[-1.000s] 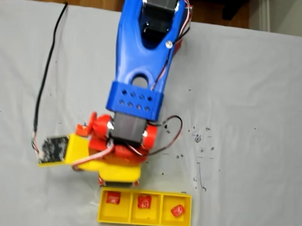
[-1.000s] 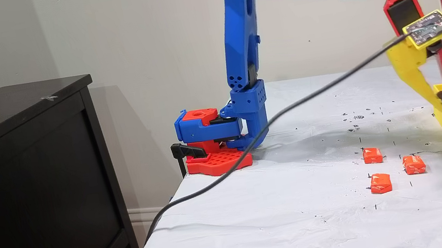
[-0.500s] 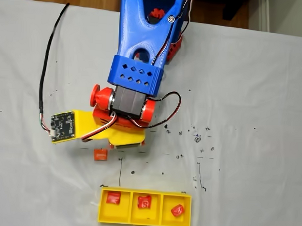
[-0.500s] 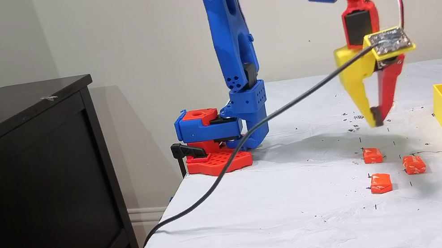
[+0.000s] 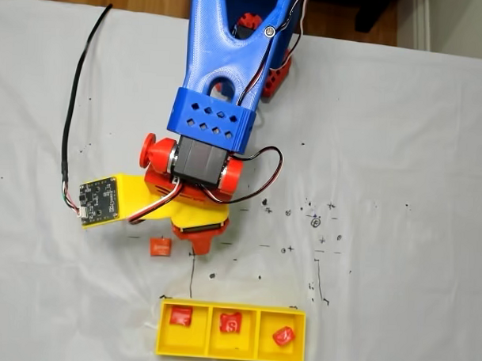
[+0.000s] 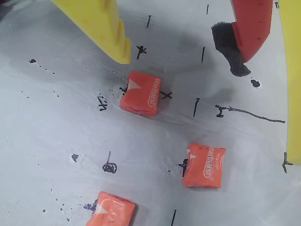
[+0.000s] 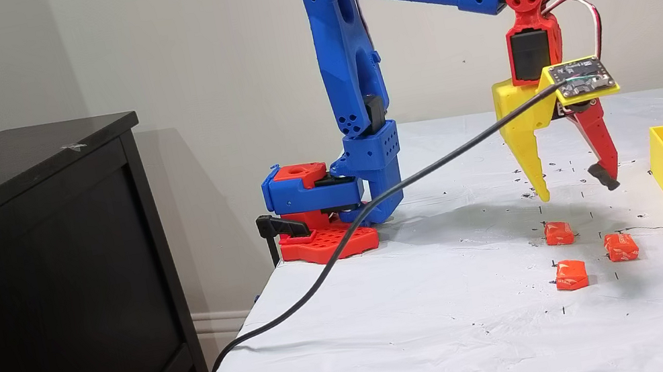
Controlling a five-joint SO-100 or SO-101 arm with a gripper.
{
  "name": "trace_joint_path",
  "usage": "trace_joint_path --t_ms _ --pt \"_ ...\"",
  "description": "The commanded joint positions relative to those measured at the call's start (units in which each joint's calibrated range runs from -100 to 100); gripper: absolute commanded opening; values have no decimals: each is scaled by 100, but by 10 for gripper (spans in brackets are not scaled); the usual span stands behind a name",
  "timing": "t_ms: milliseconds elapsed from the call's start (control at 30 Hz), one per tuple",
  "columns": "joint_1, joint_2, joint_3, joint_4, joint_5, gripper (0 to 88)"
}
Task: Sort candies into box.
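**Three candies boxed, three left on the cloth**

Three red candies with white marks sit in the box (image 5: pixel 169 348), one to each compartment: one in the left compartment (image 5: pixel 180 315), one in the middle (image 5: pixel 230 323) and one in the right (image 5: pixel 283 336), as the top-down fixed view shows them; the yellow tray lies at the near edge of that view, and at the far right of the table in the side fixed view. Three orange candies lie on the white cloth, well apart from the tray; in the side view they form a loose cluster, one nearest the arm's base (image 7: pixel 559 232), one towards the tray (image 7: pixel 620 246) and one nearest the camera (image 7: pixel 571 274); none touches another.

The gripper (image 7: pixel 574 186) hangs above this cluster with its jaws spread wide and nothing between them; in the wrist view the yellow finger (image 6: pixel 101 26) and the red finger (image 6: pixel 250 26) stand to either side, above one orange candy (image 6: pixel 140 92), with two more lower in that frame.

By this reckoning the task is about half done; the red ones are sorted, the orange ones not yet lifted; the likely next step is a descent onto the candy below the jaws. Black ink marks (image 5: pixel 315 221) dot the cloth (image 5: pixel 416 155) around them; a black cable (image 5: pixel 73 103) trails from the wrist.
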Motion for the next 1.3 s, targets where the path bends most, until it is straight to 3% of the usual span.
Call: trace_joint_path --t_ms 0,367,1067,1267 --pt "124 -53 -62 41 93 269" --pt "296 -87 448 -319 293 262" --pt "34 1151 -107 -720 93 246" --pt "34 1185 -207 -680 93 82"
